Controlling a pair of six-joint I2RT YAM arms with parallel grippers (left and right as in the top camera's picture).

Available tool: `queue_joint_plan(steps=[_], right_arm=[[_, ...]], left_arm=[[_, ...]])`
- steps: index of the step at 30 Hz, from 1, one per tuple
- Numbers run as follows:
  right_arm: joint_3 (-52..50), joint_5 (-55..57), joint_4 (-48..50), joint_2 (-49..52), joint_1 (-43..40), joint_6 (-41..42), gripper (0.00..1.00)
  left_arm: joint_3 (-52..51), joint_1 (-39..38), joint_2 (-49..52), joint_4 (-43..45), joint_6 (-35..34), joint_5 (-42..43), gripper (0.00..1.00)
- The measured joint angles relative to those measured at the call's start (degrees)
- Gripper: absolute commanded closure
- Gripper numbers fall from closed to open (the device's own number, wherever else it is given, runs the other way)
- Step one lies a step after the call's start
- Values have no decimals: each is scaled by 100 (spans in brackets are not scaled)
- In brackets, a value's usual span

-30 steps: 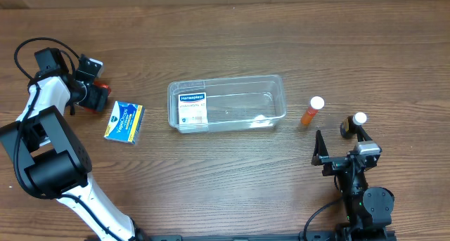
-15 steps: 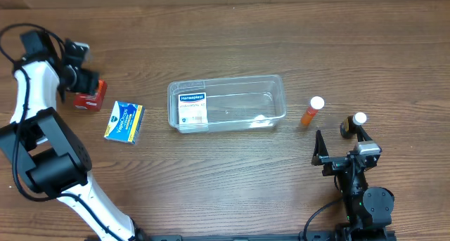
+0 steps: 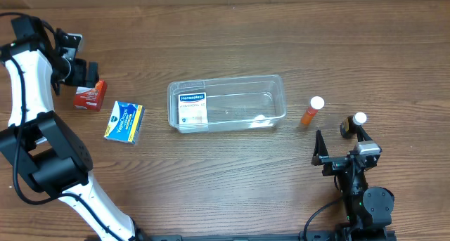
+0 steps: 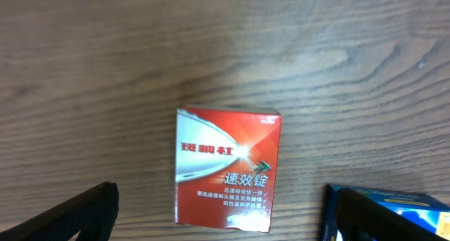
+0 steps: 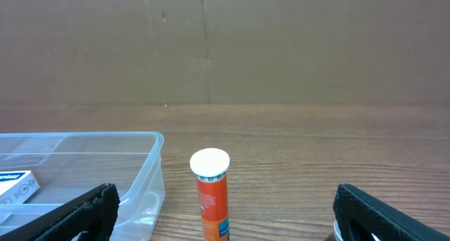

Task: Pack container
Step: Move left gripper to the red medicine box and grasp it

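Wooden table (image 3: 211, 185), container (image 3: 232, 80) long axis left-right; left pincer (image 3: 79, 57), right pincer (image 3: 341, 144) agape, empty.

1. Orange tube (image 5: 212, 202) with white cap (image 5: 210, 162), upright on wooden tabletop (image 5: 302, 164), mid-frame.
2. Clear container (image 5: 151, 171) just left of tube, not touching; rounded corner and rim in view, rest cut off at frame edge.
3. Corner of white box (image 5: 15, 186) inside container at far left, print too small to read.
4. Pincer (image 5: 225, 206) spread wide: black fingertips (image 5: 84, 216) in both lower corners, tube ahead between them, untouched.
5. Plain brown wall (image 5: 281, 44) behind tabletop.
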Motion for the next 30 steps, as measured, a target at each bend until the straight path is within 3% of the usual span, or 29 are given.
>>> queue_joint_plan(steps=[12,25,30], right_arm=[[0,2,0,0,2,-2,0],[0,0,0,0,2,-2,0],[0,0,-2,0,2,0,0]], left_arm=[[-636,0,66,658,-96,76,0],[-667,0,748,695,-297,-273,0],[-667,0,748,673,-404,-319,12]])
